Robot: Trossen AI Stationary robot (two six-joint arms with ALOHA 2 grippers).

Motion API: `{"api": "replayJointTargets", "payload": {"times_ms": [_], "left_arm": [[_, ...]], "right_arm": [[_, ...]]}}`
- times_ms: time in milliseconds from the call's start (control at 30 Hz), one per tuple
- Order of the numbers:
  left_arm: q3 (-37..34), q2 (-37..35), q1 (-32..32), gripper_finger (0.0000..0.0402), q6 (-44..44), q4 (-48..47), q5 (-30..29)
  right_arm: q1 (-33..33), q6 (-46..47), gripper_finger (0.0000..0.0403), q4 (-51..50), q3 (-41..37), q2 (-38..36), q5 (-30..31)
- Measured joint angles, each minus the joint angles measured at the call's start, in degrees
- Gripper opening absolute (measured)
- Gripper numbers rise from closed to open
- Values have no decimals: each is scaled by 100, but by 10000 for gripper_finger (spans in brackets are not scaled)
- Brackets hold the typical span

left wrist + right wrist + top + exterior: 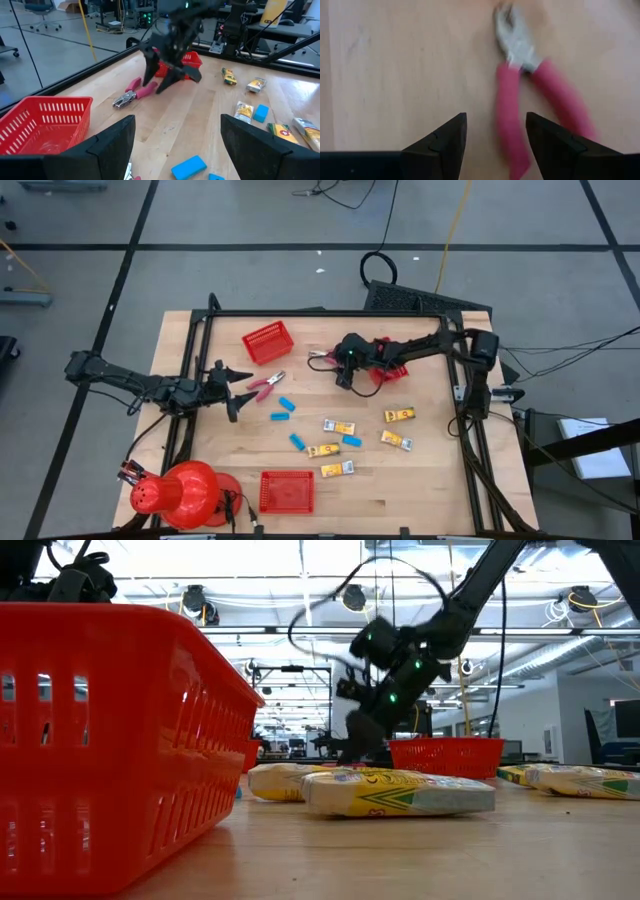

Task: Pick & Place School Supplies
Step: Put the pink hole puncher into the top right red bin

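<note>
Two pairs of pliers lie toward the tabletop's far edge. Your right gripper [496, 137] hangs fingers parted, empty, over the pink-handled pliers [530, 95]; they sit off to one side of its fingers, so closing now could catch one handle and spin them away. Your left gripper [177, 145], spread and empty, waits near the left edge by the other pliers [266, 385].

The left arm stretches in low from the left edge of the surface, its left gripper [238, 385] pointing toward the middle with jaws spread wide and nothing between them. The right arm reaches across from the right side, bent at the wrist, so the right gripper [341, 377] points down, jaws parted and empty.
</note>
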Motion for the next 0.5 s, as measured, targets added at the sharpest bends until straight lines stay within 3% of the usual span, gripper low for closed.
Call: {"api": "replayJointTargets", "payload": {"times_ms": [300, 400, 500], "left_arm": [[0, 0, -1, 294, 20, -45, -2], [0, 0, -1, 294, 37, -48, -3], [0, 0, 0, 294, 35, -81, -2]], "right_arm": [[68, -62, 190, 157, 321, 611, 101], [112, -101, 158, 150, 321, 584, 134], [159, -160, 99, 132, 317, 580, 132]]}}
